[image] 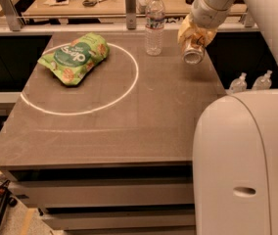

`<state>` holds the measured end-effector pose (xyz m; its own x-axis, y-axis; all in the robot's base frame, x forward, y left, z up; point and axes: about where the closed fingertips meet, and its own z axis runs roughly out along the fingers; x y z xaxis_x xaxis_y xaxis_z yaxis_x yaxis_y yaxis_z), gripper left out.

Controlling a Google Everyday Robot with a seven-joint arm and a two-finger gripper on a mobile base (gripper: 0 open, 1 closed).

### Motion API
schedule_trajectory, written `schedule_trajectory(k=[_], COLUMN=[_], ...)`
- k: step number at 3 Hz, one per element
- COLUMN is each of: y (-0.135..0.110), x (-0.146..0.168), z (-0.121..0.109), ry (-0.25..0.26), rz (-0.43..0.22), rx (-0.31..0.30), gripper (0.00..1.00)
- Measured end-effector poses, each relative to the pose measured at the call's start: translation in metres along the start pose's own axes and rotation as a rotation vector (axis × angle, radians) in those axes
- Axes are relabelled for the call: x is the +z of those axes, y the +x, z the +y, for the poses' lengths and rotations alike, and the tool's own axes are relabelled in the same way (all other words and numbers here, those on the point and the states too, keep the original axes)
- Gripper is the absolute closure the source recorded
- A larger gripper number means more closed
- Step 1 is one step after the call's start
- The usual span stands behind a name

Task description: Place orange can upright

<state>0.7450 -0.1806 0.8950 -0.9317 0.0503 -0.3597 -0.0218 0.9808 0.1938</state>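
Where the fingers [187,32] clamp around it, the can [194,53] hangs tilted, silver end facing down, over the table's [129,126] far right part. The gripper [194,39] holding it is just right of the upright bottle [154,23]. A green bag [74,58] lies well left, across a white circle's [131,84] far arc.

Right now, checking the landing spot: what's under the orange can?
Bare table shows beneath the orange can, held tilted by the gripper near the far-right corner; the patch behind it is bare too.
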Motion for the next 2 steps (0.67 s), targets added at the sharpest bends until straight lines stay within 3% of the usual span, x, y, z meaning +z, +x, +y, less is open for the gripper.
schedule_trajectory(k=[1, 2], y=[-0.005, -0.001], x=[-0.03, -0.061], z=[0.017, 0.031], ry=[-0.069, -0.104], rz=[-0.091, -0.198], rx=[-0.197, -0.396], gripper=[1.0, 1.0])
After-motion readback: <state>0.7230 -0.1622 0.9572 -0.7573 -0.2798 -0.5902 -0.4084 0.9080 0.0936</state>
